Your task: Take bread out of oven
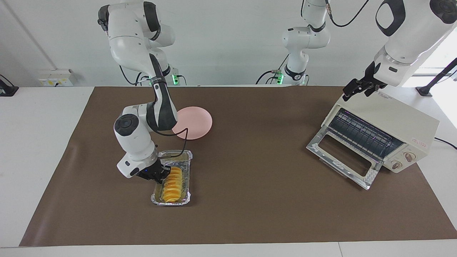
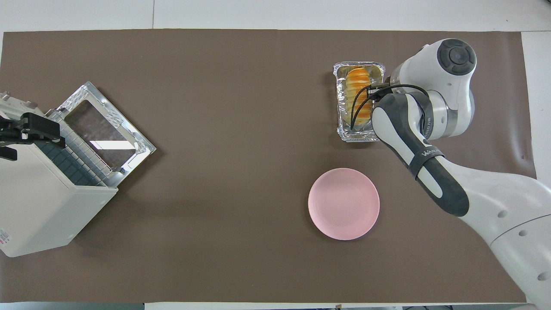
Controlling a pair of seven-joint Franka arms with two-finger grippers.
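From across the table, the bread (image 1: 171,185) lies in a crinkled foil tray (image 1: 172,178) on the brown mat (image 1: 250,214), well apart from the oven (image 1: 383,137), which stands at the left arm's end with its glass door (image 1: 342,157) dropped open and its rack bare. So the loaf is already out. The right gripper (image 1: 159,174) is low at the tray's edge, its dark fingers right against the loaf's side; whether the jaws are spread around it or already pinching it I cannot tell. The left gripper (image 1: 360,86) hangs over the oven's top, waiting, its jaws wide open. A pink plate (image 1: 194,122) sits nearer the robots than the tray.

From above, the loaf (image 2: 358,92) fills most of the tray's (image 2: 358,133) length, with the right arm's cables crossing over it. The plate (image 2: 344,203) lies nearer the robots, the oven (image 2: 47,189) off at the left arm's end.

The loaf looks light and soft, with a ridged crust that would dent under a hard squeeze. I would take it across its narrow width near the middle, gently. The thin foil is flimsy and may lift with it if the bread sticks.
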